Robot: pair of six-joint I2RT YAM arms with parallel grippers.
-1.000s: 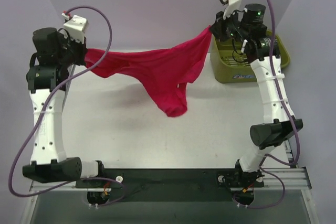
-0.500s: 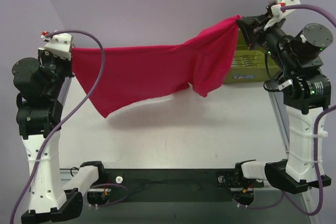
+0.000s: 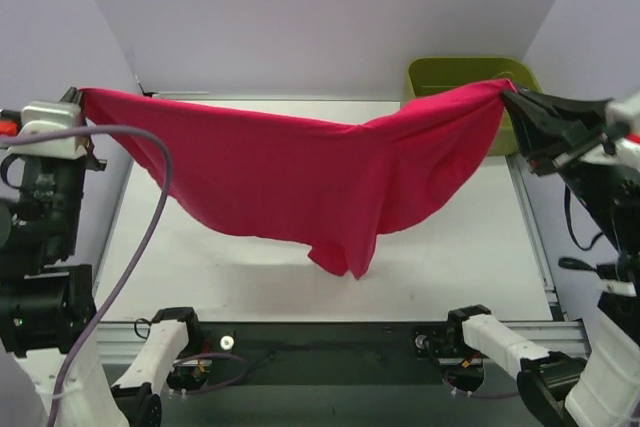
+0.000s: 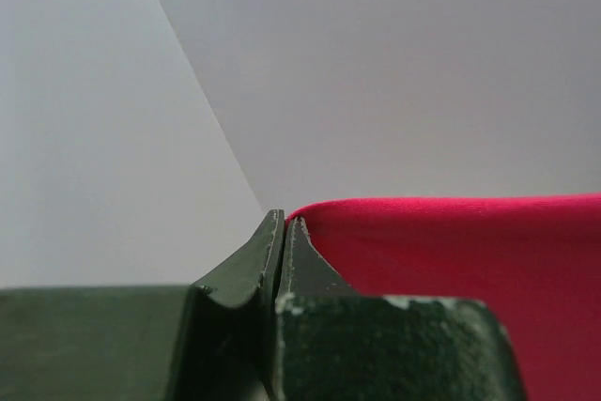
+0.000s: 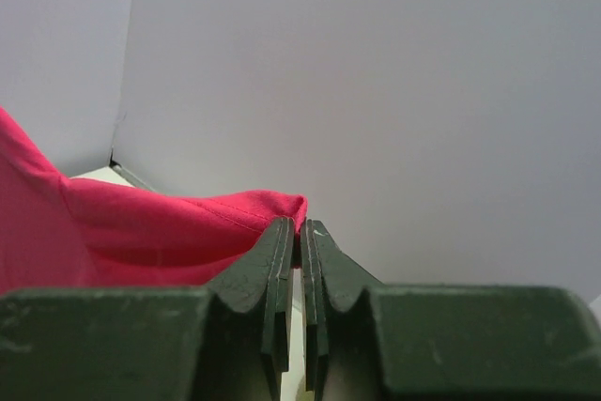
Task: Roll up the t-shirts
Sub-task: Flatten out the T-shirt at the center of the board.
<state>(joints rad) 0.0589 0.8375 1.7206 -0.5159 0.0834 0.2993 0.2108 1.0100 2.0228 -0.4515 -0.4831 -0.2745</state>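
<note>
The magenta-red t-shirt [image 3: 300,172] hangs stretched in the air between both arms, sagging in the middle with its lowest fold above the table's near part. My left gripper [image 3: 82,95] is shut on its left corner at the far left; in the left wrist view the gripper [image 4: 285,221] pinches the red cloth [image 4: 451,251]. My right gripper [image 3: 508,90] is shut on the right corner, in front of the bin; in the right wrist view the gripper [image 5: 300,224] clamps the hem [image 5: 178,223].
The olive-green bin [image 3: 440,75] stands at the table's back right, partly hidden by the shirt. The white table [image 3: 460,257] lies below, a black rail [image 3: 320,342] along its near edge. Purple cable [image 3: 150,167] loops by the left arm.
Both arms have risen and spread apart, pulling the shirt from a bunched hanging strip into a wide stretched sheet held high above the table.
</note>
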